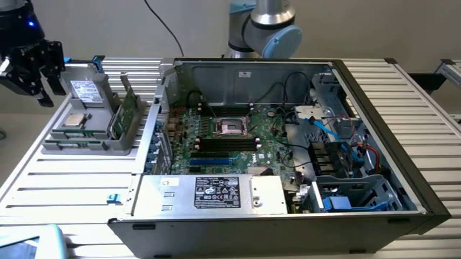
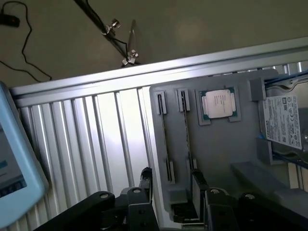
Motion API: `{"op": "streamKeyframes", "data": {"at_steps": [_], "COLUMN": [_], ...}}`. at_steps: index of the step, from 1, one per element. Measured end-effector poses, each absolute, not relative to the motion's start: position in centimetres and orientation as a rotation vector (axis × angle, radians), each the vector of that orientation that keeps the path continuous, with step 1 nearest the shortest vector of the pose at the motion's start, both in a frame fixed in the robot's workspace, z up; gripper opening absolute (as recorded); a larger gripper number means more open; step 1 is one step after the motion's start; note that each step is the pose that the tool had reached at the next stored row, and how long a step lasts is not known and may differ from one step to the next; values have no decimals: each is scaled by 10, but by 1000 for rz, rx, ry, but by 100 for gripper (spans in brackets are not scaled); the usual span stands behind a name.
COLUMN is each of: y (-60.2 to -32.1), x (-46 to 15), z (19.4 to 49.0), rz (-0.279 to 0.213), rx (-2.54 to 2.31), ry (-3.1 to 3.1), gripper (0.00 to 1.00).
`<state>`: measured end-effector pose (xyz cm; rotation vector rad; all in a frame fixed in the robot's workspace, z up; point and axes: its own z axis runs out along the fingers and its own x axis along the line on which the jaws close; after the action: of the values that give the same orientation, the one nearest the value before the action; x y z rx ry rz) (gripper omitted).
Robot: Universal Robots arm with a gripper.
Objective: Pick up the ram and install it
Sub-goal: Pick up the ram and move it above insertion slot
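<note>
Ram on edge in the grey tray, hand spread and empty.
The ram (image 2: 187, 130) is seen standing edge-up in a slot of the grey tray (image 2: 226, 149). A second stick (image 2: 164, 132) is slotted just beside it, and a silver processor (image 2: 219, 103) is set near. The hand (image 2: 172, 179) is poised apart from the ram, fingers spread wide, nothing pinched. The tray is carried on the slatted bench (image 1: 65, 178), at the exterior view's left of the opened computer case (image 1: 252, 237).
</note>
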<state>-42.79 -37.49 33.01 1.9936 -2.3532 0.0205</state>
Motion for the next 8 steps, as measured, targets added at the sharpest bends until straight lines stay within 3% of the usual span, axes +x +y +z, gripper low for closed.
{"op": "streamKeyframes", "data": {"at_steps": [8], "y": [-376], "x": [-425], "z": [316], "rz": [21], "rx": [2004], "ry": [-2345], "gripper": [45]}}
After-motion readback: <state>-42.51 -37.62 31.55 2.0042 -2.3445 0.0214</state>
